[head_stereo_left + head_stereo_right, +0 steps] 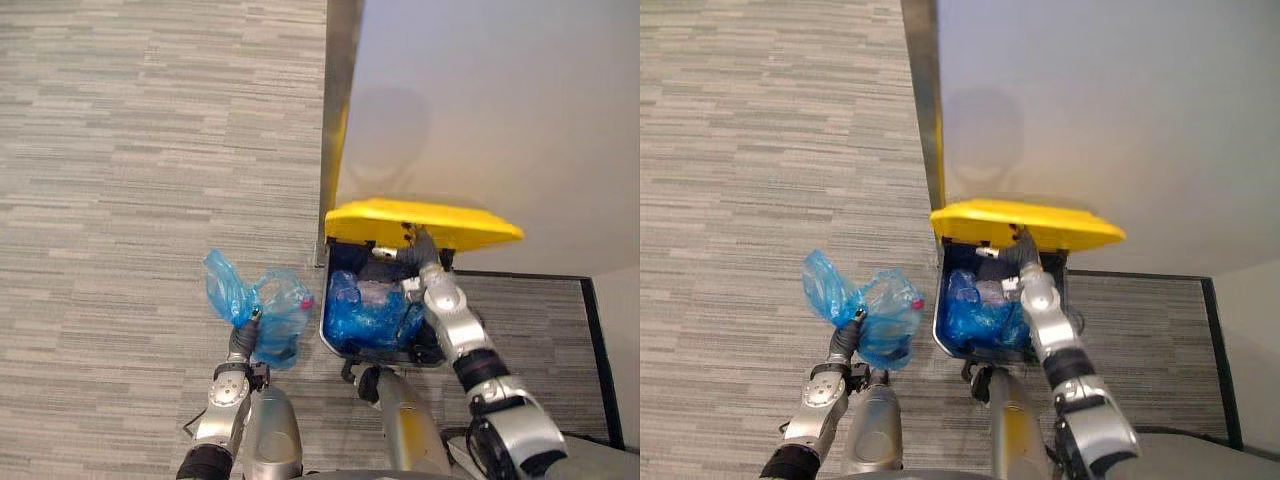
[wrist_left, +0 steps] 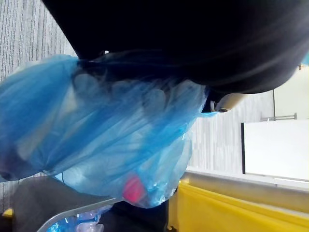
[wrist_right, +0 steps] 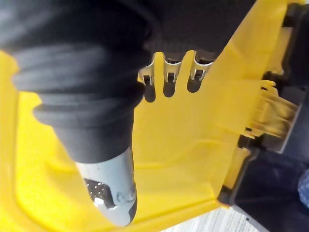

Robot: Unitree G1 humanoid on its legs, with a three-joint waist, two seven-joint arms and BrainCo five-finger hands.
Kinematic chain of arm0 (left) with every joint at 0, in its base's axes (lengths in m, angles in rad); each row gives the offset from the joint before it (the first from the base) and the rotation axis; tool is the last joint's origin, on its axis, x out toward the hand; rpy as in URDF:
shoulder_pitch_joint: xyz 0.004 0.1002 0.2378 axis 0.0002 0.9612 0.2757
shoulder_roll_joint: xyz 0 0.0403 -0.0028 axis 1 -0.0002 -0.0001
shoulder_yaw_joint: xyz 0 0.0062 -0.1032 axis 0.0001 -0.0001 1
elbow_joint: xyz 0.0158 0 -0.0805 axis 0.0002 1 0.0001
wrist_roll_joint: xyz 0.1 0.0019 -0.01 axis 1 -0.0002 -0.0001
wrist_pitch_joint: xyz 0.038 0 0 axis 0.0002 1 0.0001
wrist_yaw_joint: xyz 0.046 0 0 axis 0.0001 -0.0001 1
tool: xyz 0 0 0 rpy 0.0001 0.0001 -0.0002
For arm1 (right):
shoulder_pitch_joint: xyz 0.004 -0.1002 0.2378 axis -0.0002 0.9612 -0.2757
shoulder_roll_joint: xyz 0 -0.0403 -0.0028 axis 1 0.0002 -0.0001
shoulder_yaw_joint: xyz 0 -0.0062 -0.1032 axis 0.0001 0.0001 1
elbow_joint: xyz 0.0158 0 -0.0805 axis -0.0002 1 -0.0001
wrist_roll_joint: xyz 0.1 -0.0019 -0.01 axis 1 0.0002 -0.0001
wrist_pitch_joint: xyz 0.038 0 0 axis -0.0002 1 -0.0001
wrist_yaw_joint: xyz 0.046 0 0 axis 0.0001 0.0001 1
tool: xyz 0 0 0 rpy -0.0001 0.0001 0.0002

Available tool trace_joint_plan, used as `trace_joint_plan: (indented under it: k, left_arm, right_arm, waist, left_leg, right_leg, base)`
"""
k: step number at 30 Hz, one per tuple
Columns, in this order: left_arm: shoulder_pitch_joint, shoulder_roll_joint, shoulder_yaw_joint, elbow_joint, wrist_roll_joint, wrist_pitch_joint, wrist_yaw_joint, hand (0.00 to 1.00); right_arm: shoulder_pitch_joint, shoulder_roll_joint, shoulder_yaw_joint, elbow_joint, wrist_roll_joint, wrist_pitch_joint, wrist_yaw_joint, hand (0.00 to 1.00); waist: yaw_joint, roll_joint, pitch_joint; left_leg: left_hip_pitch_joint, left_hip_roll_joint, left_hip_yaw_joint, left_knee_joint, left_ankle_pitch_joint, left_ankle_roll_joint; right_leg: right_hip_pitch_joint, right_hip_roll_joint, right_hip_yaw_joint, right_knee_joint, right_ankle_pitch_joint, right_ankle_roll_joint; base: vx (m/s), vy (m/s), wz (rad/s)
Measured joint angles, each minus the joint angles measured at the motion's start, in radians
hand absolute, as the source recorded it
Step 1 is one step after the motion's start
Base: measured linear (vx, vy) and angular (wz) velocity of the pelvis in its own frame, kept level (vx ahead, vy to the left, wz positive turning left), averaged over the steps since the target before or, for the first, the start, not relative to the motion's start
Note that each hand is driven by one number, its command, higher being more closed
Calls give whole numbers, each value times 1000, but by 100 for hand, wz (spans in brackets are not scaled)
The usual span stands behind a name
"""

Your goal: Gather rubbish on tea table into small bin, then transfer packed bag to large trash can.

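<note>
We see the blue rubbish bag (image 1: 277,316) hanging from the left hand (image 1: 244,338), off the grey carpet (image 1: 140,150) and just beside the open large trash can (image 1: 327,335), on its left and not yet over the opening. The hand's fingers (image 2: 120,94) are wrapped in the bag's gathered top. We make them out through the thin plastic as a curled row clamped on it, and the full body of the bag sags below them with a pink item (image 2: 133,188) near its bottom.

The right hand (image 1: 424,262) reaches over the can to its yellow lid (image 1: 425,222), which stands raised. Its fingers (image 3: 166,67) lie fairly straight, side by side, flat against the lid's underside, with the thumb (image 3: 113,193) apart. Inside the can we see a blue liner (image 1: 365,318) with rubbish.
</note>
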Motion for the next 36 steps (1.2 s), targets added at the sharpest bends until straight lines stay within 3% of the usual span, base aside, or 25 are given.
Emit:
trace_joint_plan:
  k: [8, 17, 22, 31, 36]
  left_arm:
    - [-55, 21, -38, 1, -26, -13, -1, 100]
    - [-42, 68, -103, -114, -46, -18, -27, 100]
    - [-47, 78, -169, -229, -76, -36, -57, 100]
    - [-68, 71, -388, -392, -156, -53, -130, 100]
    - [-228, 21, -537, -396, -174, -53, -133, 100]
  right_arm:
    - [-110, -73, 3, 97, 4, 15, -18, 0]
    - [-173, -135, 42, 165, -31, 30, -14, 0]
    - [-202, -181, 53, 188, -50, 33, -6, 0]
    - [-343, -224, 82, 311, -72, 35, 6, 0]
    - [-386, -238, 84, 333, -79, 40, 6, 0]
  waist:
    - [-14, 2, 47]
    - [-27, 1, 67]
    - [-35, 2, 68]
    - [-62, 10, 89]
    - [-84, 38, 112]
  left_leg:
    - [-15, -13, -15, 1, 41, -34]
    - [-12, -50, 11, 19, 46, -34]
    - [-9, -57, 19, 43, 34, -17]
    - [-2, -69, 64, 58, 31, -12]
    - [-21, -67, 57, 113, 8, -7]
  right_leg:
    - [-1, -6, -6, 6, 2, 3]
    - [3, -47, 12, 29, 14, -18]
    - [23, -47, 25, 6, 19, -6]
    - [66, -19, 96, -132, 129, 12]
    - [82, -17, 94, -152, 149, 2]
  base:
    - [21, 1, 7]
    - [17, 41, 4]
    - [-56, 18, 0]
    - [-64, 38, -16]
    - [-16, 32, -2]
